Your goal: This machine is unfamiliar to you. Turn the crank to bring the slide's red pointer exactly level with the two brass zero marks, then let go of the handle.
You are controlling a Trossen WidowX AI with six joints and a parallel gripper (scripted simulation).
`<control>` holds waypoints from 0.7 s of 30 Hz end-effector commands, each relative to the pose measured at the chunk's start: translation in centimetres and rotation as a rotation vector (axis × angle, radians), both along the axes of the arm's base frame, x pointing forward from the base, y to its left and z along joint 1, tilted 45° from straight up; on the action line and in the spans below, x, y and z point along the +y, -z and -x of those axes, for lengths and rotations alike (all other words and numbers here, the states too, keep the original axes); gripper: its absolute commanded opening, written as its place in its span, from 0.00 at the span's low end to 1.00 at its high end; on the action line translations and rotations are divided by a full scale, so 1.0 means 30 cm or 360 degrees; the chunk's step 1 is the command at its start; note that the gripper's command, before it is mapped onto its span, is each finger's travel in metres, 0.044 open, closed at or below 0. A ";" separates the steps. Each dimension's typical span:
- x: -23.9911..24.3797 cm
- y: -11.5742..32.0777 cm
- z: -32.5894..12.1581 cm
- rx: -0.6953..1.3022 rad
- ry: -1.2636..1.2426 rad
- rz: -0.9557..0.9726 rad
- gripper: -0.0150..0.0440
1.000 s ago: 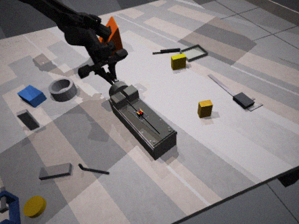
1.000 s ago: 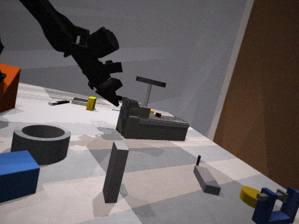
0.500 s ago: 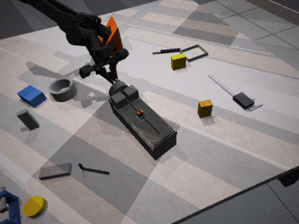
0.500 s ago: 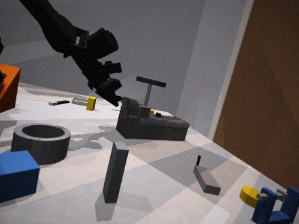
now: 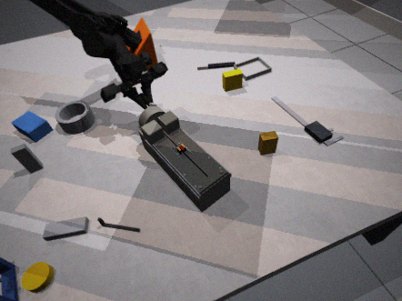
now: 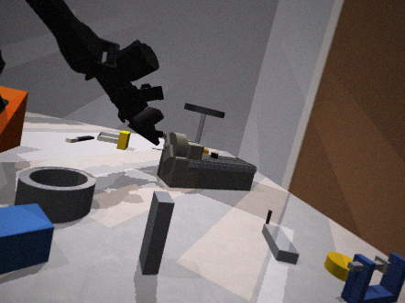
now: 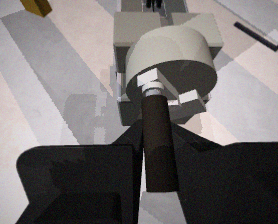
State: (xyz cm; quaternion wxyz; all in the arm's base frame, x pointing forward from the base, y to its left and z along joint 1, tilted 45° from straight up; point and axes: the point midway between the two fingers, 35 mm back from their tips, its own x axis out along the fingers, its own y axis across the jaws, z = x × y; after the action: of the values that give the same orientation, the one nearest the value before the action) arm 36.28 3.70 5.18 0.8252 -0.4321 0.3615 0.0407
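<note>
The grey machine (image 5: 191, 170) (image 6: 215, 176) stands on the table. On its top the red pointer (image 5: 182, 148) sits between or very near the two yellow brass marks; exact levelness is too small to tell. The round hub (image 5: 152, 115) (image 6: 178, 145) (image 7: 172, 60) is at its arm-side end. The dark crank handle (image 7: 159, 142) sticks out from the hub toward the wrist camera. My gripper (image 5: 149, 105) (image 6: 160, 140) (image 7: 150, 124) is shut on the handle, one finger on each side of it.
Near the machine stand a grey ring (image 5: 75, 117) (image 6: 55, 194), a blue block (image 5: 32, 125) (image 6: 23, 237), a grey upright block (image 5: 27, 158) (image 6: 157, 232), a yellow block (image 5: 232, 80) (image 6: 123, 140) and an ochre block (image 5: 267, 143). An orange panel (image 5: 146, 43) stands behind the arm.
</note>
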 end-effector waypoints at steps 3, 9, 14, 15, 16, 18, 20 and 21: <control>0.001 0.034 0.008 0.0031 -0.0009 -0.0010 0.25; -0.003 0.047 0.008 0.0031 -0.0009 -0.0010 0.25; -0.011 0.062 0.009 0.0031 -0.0009 -0.0010 0.25; -0.013 0.066 0.009 0.0031 -0.0009 -0.0010 0.25; -0.015 0.069 0.009 0.0031 -0.0009 -0.0010 0.25; -0.021 0.077 0.008 0.0031 -0.0009 -0.0010 0.25; -0.027 0.084 0.007 0.0031 -0.0009 -0.0009 0.25; -0.031 0.088 0.006 0.0031 -0.0009 -0.0009 0.25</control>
State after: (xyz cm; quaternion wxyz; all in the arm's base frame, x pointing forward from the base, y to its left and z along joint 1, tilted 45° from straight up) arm 36.07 3.18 3.24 0.8253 -0.4300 0.3634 0.0448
